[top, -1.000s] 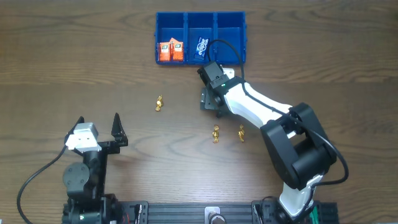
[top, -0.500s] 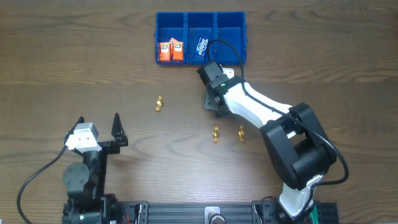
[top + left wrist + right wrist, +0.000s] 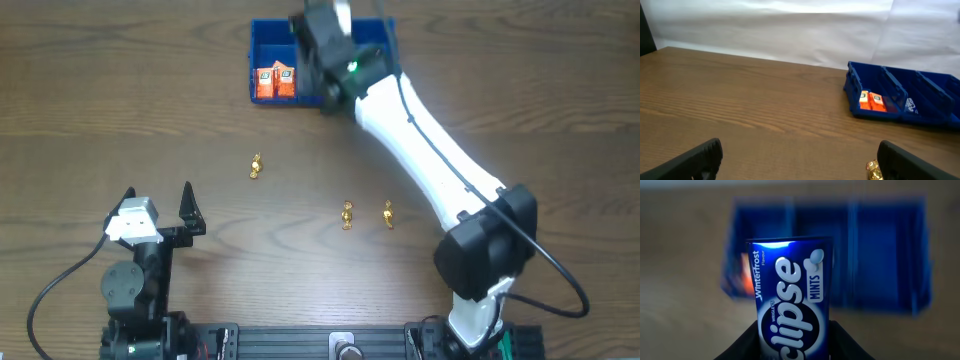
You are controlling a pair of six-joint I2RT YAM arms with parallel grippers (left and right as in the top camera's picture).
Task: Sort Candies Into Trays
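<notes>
The blue mint tin [image 3: 792,300] stands upright, pinched between the right jaws. The blue tray [image 3: 890,255] is blurred behind it, and I cannot tell which compartment it hangs over. A second ago the right arm [image 3: 430,150] was bent low over the bench [image 3: 120,100] just below the tray. Now it stretches up the top view, with its wrist covering the tray's middle at the upper centre. The tray's left compartment holds two orange packs [image 3: 275,82]. In the left wrist view a blue pack [image 3: 910,104] lies in the middle compartment, and the right compartment looks bare. Three gold candies [image 3: 347,215] lie apart on the bench at mid-frame, where they were before. The left jaws stand wide open at the lower left, unmoved.
</notes>
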